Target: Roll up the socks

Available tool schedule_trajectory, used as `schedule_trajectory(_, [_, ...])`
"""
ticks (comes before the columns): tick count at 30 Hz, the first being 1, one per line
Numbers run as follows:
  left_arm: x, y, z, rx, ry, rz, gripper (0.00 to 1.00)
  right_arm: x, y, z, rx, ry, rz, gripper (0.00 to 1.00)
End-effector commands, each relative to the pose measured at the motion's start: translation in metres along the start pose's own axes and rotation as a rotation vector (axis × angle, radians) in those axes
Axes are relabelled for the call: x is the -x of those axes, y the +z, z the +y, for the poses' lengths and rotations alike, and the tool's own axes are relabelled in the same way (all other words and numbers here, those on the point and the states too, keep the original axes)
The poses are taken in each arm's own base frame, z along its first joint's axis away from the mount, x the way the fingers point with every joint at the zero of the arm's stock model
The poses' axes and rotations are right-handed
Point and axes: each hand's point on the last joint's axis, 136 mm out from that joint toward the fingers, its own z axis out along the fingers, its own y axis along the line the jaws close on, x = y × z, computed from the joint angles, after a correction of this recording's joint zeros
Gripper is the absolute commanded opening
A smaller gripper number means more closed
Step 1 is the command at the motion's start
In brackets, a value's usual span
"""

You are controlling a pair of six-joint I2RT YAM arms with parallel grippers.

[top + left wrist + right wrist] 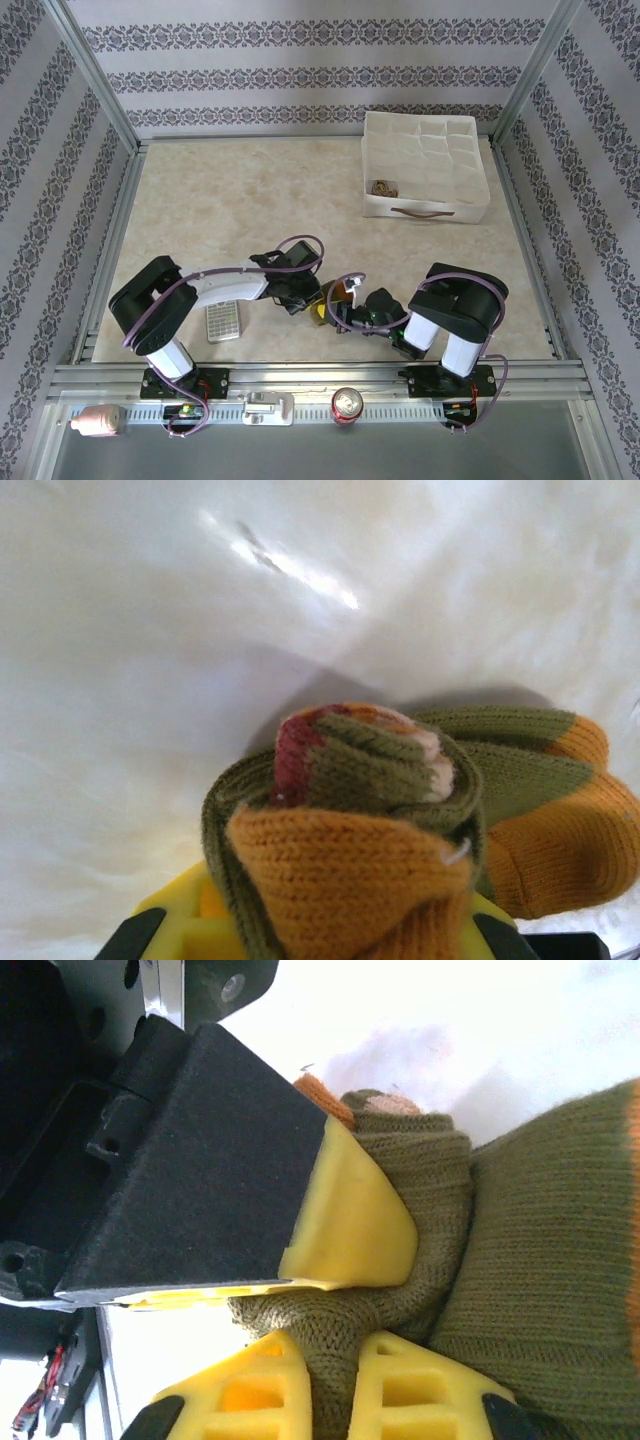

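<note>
We saw left jaws squeezing the rolled olive sock (370,770) | right jaws pinched it too | on the surface (150,630)

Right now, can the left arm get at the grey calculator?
Probably not yet: the grey calculator lies uncovered beside that arm, but the left gripper is shut on the olive green knitted sock.

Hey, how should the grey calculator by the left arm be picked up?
Grip the calculator across its two long edges, near the middle, coming straight down from above. It lies flat and thin on the table, keys up, so probably only that narrower width can be pinched.
</note>
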Motion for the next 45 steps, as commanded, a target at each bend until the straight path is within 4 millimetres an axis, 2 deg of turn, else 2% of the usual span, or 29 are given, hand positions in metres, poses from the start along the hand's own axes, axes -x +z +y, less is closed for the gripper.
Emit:
schedule_trajectory(1, [-0.027, 0.005, 0.140, 0.455, -0.159, 0.062, 0.00, -0.089, -0.007, -0.074, -0.258, -0.098, 0.452, 0.19])
schedule_trajectory(4, [-0.025, -0.013, 0.163, 0.505, -0.252, 0.004, 0.00, -0.066, 0.017, -0.037, -0.074, -0.294, 0.459, 0.35])
schedule_trajectory(6, [-0.026, -0.013, 0.161, 0.488, -0.294, -0.006, 0.00, -0.050, 0.022, -0.018, -0.009, -0.415, 0.458, 0.40])
schedule_trajectory(10, [-0.022, -0.018, 0.136, 0.535, -0.306, -0.018, 0.00, -0.003, 0.006, 0.007, -0.034, -0.593, 0.316, 0.44])
schedule_trajectory(12, [-0.021, -0.021, 0.126, 0.587, -0.313, -0.019, 0.00, 0.009, -0.009, 0.014, -0.071, -0.626, 0.252, 0.45])
schedule_trajectory(13, [-0.021, -0.022, 0.122, 0.609, -0.317, -0.017, 0.00, 0.010, -0.016, 0.018, -0.092, -0.652, 0.225, 0.46])
schedule_trajectory(14, [-0.020, -0.020, 0.118, 0.624, -0.316, -0.012, 0.00, 0.001, -0.024, 0.018, -0.114, -0.686, 0.224, 0.48])
schedule_trajectory(18, [-0.019, -0.022, 0.104, 0.700, -0.300, 0.009, 0.00, -0.016, -0.030, 0.025, -0.178, -0.795, 0.215, 0.50])
schedule_trajectory(23, [-0.016, -0.018, 0.096, 0.721, -0.300, 0.029, 0.00, -0.010, -0.021, 0.034, -0.295, -0.958, 0.171, 0.55])
schedule_trajectory(24, [-0.015, -0.017, 0.095, 0.722, -0.302, 0.029, 0.00, -0.005, -0.018, 0.040, -0.314, -0.992, 0.157, 0.55])
schedule_trajectory(28, [-0.012, -0.012, 0.089, 0.711, -0.297, 0.045, 0.00, 0.001, -0.011, 0.047, -0.372, -1.080, 0.146, 0.55])
schedule_trajectory(35, [-0.007, -0.010, 0.087, 0.706, -0.290, 0.057, 0.00, 0.015, -0.011, 0.046, -0.502, -1.169, 0.122, 0.55])
schedule_trajectory(38, [-0.006, -0.008, 0.085, 0.696, -0.288, 0.067, 0.00, 0.012, -0.007, 0.045, -0.490, -1.173, 0.137, 0.56])
schedule_trajectory(45, [-0.003, -0.006, 0.080, 0.674, -0.268, 0.079, 0.00, -0.001, 0.020, 0.032, -0.498, -1.176, 0.225, 0.53])
